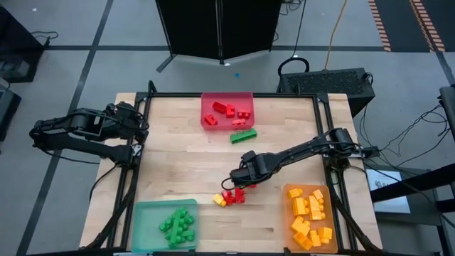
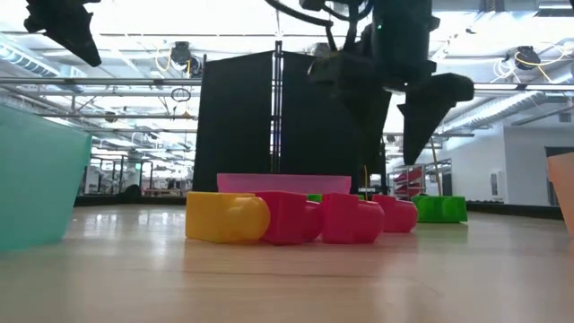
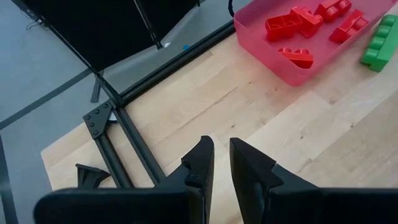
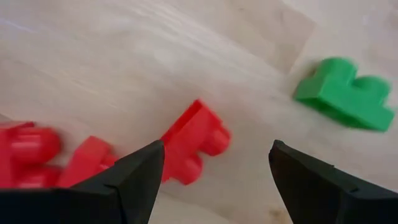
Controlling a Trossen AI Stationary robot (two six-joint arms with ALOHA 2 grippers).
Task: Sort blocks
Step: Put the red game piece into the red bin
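Loose blocks lie near the table's middle: a cluster of red blocks (image 1: 234, 195) with a yellow one (image 1: 219, 200) at its left end, and a green block (image 1: 243, 135) by the red tray. My right gripper (image 1: 240, 176) hovers open just above the cluster. In its wrist view (image 4: 214, 168) a red block (image 4: 196, 142) lies on the wood past the open fingers, untouched. The low view shows the gripper (image 2: 395, 135) above the row of blocks (image 2: 296, 218). My left gripper (image 1: 140, 132) waits at the table's left edge, fingers nearly shut (image 3: 222, 162) on nothing.
The red tray (image 1: 227, 98) at the far edge holds several red blocks. The green tray (image 1: 146, 217) at the near left holds green blocks. The orange tray (image 1: 290, 203) at the near right holds yellow-orange blocks. Bare wood lies between them.
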